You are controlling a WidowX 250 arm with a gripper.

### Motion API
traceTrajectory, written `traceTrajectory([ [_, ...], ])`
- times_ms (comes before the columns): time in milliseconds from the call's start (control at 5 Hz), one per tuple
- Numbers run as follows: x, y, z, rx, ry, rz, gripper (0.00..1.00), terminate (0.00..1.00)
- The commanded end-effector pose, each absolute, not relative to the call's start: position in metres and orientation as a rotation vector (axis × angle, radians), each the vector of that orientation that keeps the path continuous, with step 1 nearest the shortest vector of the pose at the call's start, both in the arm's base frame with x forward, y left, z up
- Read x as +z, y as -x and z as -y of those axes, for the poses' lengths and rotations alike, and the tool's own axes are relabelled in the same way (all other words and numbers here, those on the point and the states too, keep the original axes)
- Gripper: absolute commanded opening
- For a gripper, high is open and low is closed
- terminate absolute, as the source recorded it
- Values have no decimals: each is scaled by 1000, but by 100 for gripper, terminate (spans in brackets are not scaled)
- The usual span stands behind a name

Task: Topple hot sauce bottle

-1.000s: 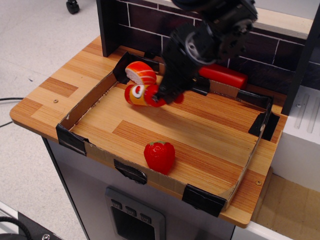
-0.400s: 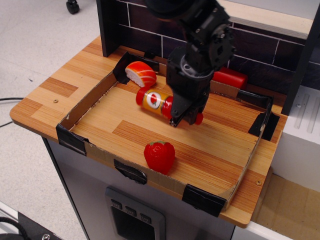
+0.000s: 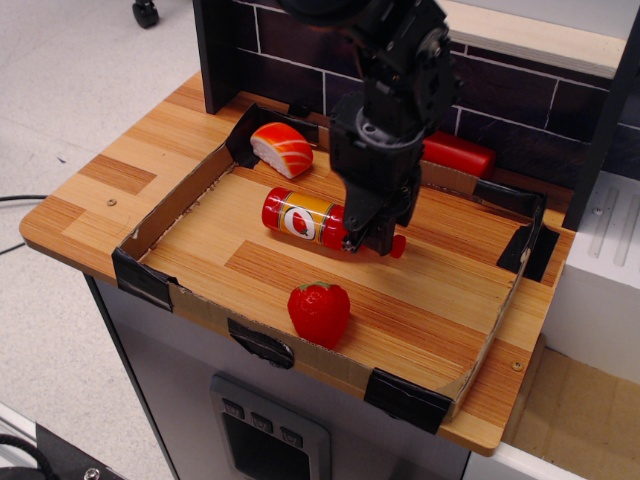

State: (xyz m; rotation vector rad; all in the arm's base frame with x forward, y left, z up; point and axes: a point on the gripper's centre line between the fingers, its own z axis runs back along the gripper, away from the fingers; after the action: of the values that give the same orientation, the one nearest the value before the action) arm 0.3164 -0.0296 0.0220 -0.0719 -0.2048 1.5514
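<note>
The hot sauce bottle, glossy red with an orange-yellow label and a white oval mark, lies on its side on the wooden floor of the cardboard-walled tray. Its base points left and its red cap points right. My black gripper comes down from above, and its fingers close around the bottle's neck, hiding the neck. The bottle's body looks to rest on the wood.
A red strawberry stands near the tray's front wall. A salmon sushi piece sits at the back left corner. A long red rounded block lies at the back by the dark brick wall. A white box stands to the right.
My gripper carried the bottle from the back left, near the sushi piece, towards the tray's middle. It then lowered the bottle, which now lies flatter on the floor.
</note>
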Motion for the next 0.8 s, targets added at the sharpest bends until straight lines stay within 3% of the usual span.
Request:
traceTrajectory([
  [0, 46, -316, 29, 1530, 112, 248, 100, 0],
  [400, 80, -311, 24, 1442, 141, 248, 100, 0],
  [600, 80, -311, 24, 1442, 141, 248, 100, 0],
])
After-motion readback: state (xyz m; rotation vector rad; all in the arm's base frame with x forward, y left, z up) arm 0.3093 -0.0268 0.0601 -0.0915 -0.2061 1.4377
